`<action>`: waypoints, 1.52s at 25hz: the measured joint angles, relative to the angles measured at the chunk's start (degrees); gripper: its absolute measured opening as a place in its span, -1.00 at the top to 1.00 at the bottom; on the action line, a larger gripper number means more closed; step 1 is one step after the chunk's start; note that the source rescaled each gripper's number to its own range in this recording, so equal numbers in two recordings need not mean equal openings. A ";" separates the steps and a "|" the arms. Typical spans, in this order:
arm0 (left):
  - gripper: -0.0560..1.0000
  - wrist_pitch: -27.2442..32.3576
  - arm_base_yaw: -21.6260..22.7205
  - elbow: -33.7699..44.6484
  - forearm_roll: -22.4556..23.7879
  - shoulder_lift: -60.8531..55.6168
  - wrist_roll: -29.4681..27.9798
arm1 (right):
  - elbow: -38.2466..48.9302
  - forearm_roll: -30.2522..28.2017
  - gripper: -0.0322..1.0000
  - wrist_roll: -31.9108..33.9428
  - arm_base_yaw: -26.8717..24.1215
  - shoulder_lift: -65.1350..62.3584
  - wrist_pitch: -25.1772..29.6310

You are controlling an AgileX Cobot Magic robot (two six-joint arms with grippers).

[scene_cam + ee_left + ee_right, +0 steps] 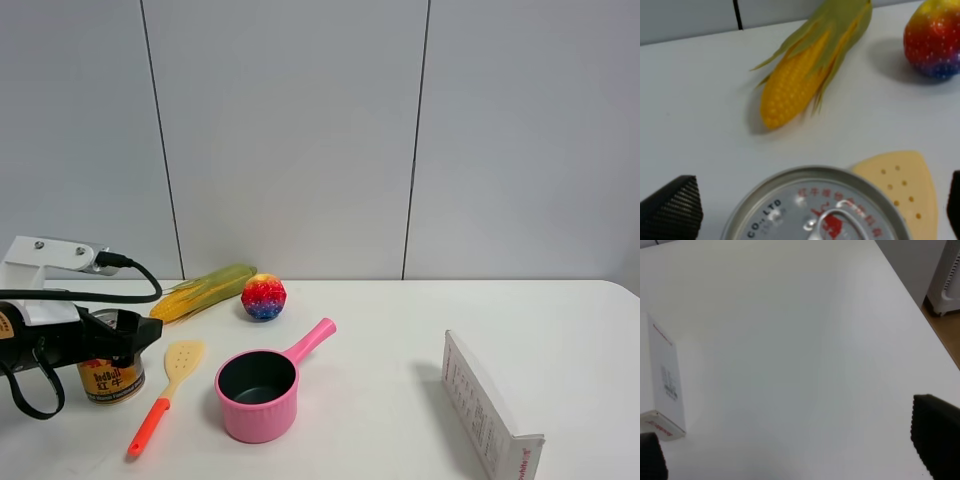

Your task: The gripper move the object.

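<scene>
The gold drink can (110, 378) with a silver top stands upright on the white table at the far left. My left gripper (138, 336) is around its upper part, open. In the left wrist view the can's top (790, 205) sits between the two black fingertips (675, 207) of the left gripper (820, 205), which stand apart from its sides. My right gripper (792, 450) is open and empty above bare table. It is out of the exterior high view.
A toy corn cob (203, 292) and a multicoloured ball (264, 297) lie behind the can. A yellow spatula with an orange handle (170, 390) and a pink saucepan (258, 392) are to its right. A white box (485, 405) stands at the right.
</scene>
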 joint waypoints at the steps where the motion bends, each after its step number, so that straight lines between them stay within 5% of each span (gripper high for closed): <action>1: -0.97 0.06 0.00 0.00 0.17 -0.14 -0.20 | 0.00 0.00 -1.00 0.00 0.00 0.00 0.00; 4: -0.96 1.59 0.00 0.00 0.29 -2.12 -1.51 | 0.00 0.00 -1.00 0.00 0.00 0.00 0.00; 9: -0.96 12.67 0.00 0.15 0.93 -12.46 -6.65 | 0.00 0.00 -1.00 0.00 0.00 0.00 0.00; 16: -0.96 39.04 0.00 -0.94 1.12 -36.26 -11.74 | 0.00 0.00 -1.00 0.00 0.00 0.00 0.00; 28: -0.97 102.79 0.00 -21.91 1.89 -67.13 -6.72 | 0.00 0.00 -1.00 0.00 0.00 0.00 0.00; 32: -0.97 116.20 0.00 -27.66 4.32 -73.63 -4.07 | 0.00 0.00 -1.00 0.00 0.00 0.00 0.00; 38: -0.97 123.57 0.00 -28.73 4.66 -86.09 -7.36 | 0.00 0.00 -1.00 0.00 0.00 0.00 0.00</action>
